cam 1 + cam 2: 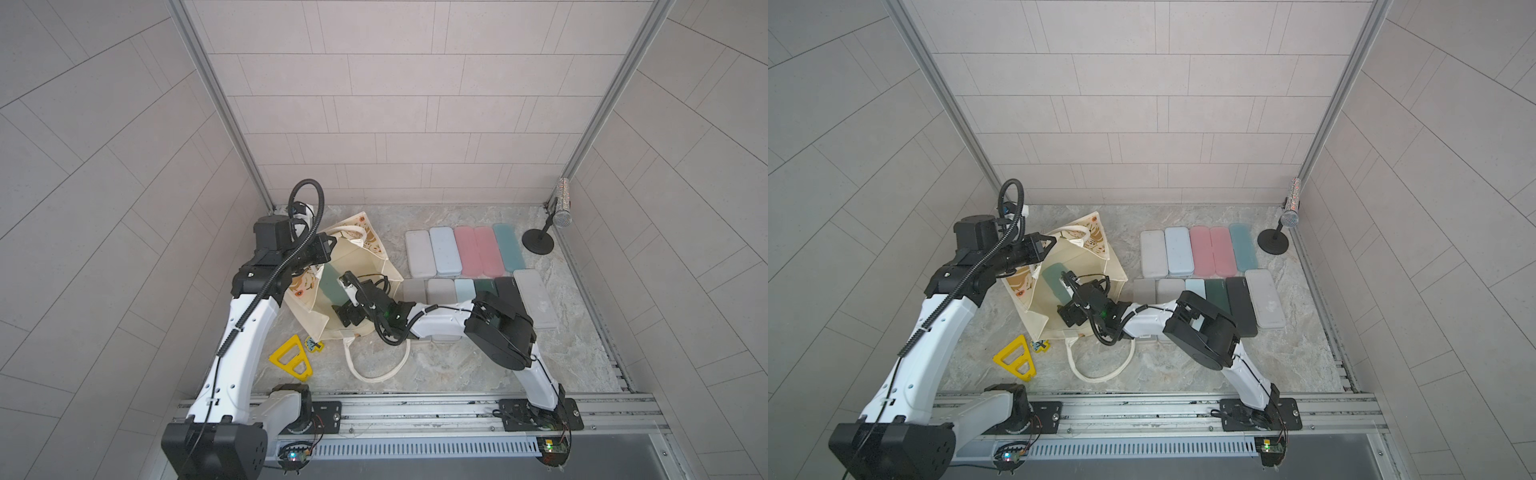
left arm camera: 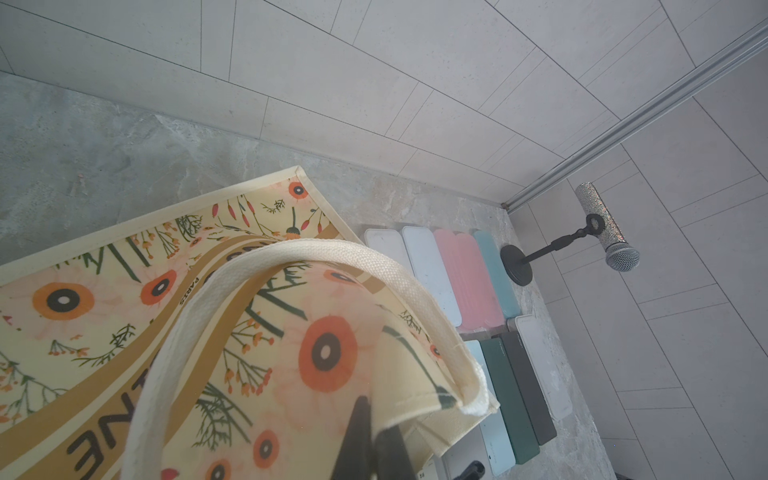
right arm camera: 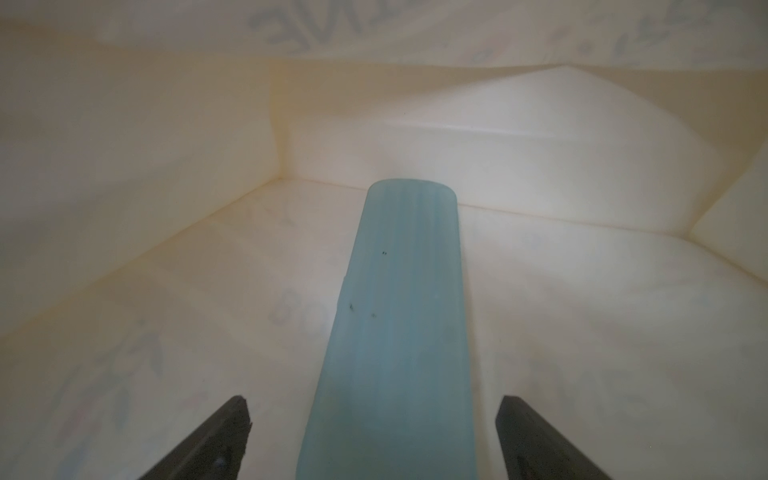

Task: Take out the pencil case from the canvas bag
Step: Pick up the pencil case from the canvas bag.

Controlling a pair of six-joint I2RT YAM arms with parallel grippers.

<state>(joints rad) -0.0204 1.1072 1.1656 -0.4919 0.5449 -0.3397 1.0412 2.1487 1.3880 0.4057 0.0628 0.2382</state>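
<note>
The canvas bag (image 1: 365,266) (image 1: 1096,270) lies on its side at the table's left, mouth held open toward the right arm. My left gripper (image 1: 328,245) (image 2: 372,415) is shut on the bag's upper rim (image 2: 415,399) by a rope handle (image 2: 332,253). A pale teal pencil case (image 1: 332,284) (image 1: 1054,280) (image 3: 399,332) lies on the bag's inner wall. My right gripper (image 1: 338,295) (image 3: 374,403) is inside the bag, open. Its two fingers stand one on each side of the pencil case's near end, apart from it.
Two rows of several pencil cases (image 1: 461,253) cover the table right of the bag, partly under my right arm. A glittery microphone on a stand (image 1: 563,208) is in the back right corner. A yellow triangular piece (image 1: 291,357) and the bag's other handle (image 1: 374,365) lie in front.
</note>
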